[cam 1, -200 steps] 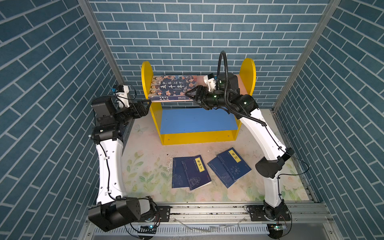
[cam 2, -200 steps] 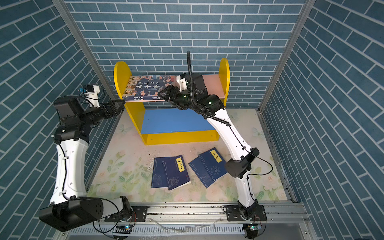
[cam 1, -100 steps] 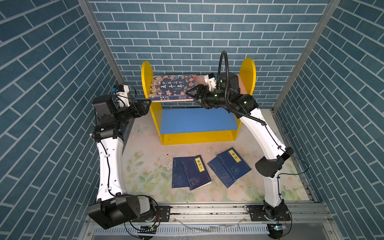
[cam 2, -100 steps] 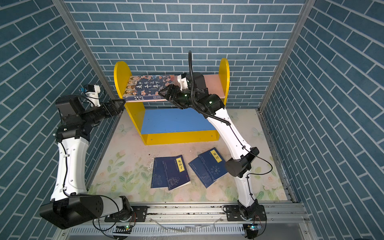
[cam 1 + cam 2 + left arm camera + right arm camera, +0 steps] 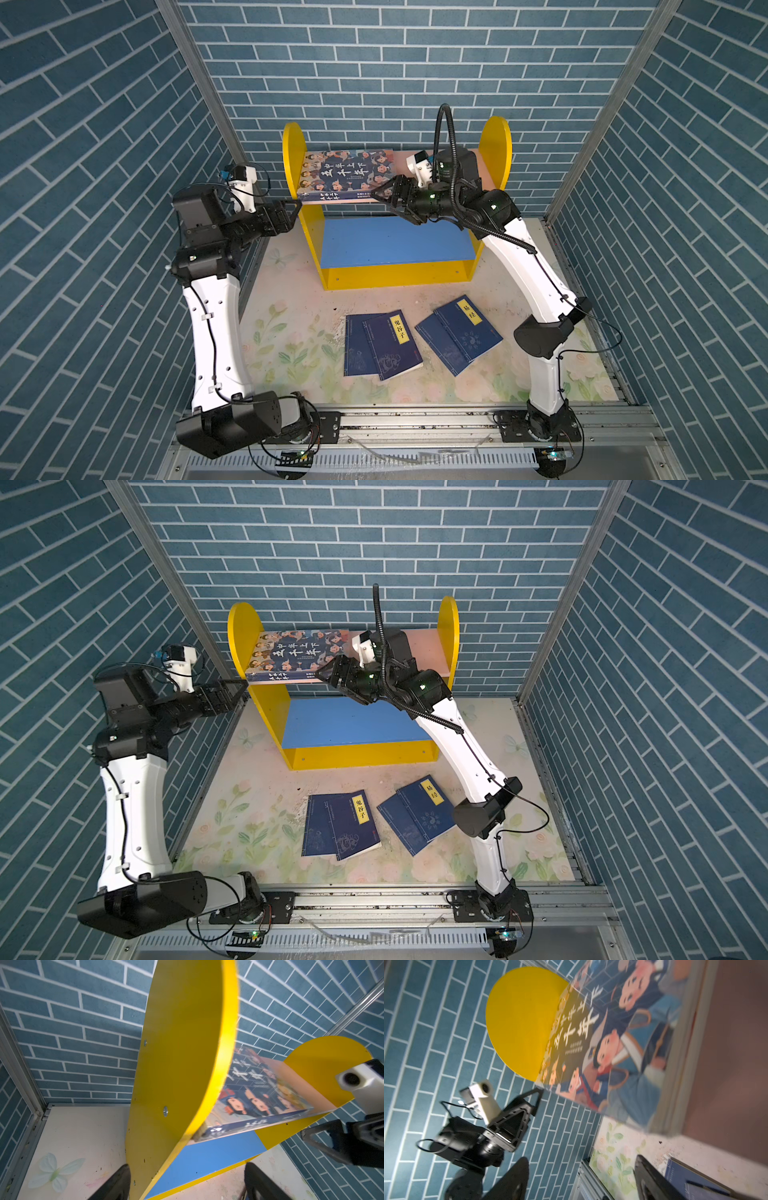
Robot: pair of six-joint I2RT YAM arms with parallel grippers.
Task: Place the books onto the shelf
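The thick book (image 5: 345, 174) (image 5: 297, 654) lies flat on the pink upper board of the shelf (image 5: 293, 153) (image 5: 239, 638), against its left side panel. My right gripper (image 5: 380, 198) (image 5: 328, 679) stands open at the book's front right corner, holding nothing. In the right wrist view the book (image 5: 623, 1043) fills the space beyond the gripper (image 5: 581, 1184). My left gripper (image 5: 293, 212) (image 5: 239, 690) is open just outside the left panel's front edge. The left wrist view shows that panel (image 5: 176, 1064) ahead of the gripper (image 5: 187, 1184). Two pairs of thin navy books (image 5: 390, 345) (image 5: 461, 332) lie on the table.
Blue brick-patterned walls (image 5: 374, 62) close in behind and on both sides of the shelf. The floral tabletop (image 5: 291, 332) runs from the shelf to the metal rail (image 5: 415, 419) that carries both arm bases. The blue lower board (image 5: 395, 241) sits under the right arm.
My right gripper's jaws have spread a little wider beside the thick book. Both arms stay about where they were.
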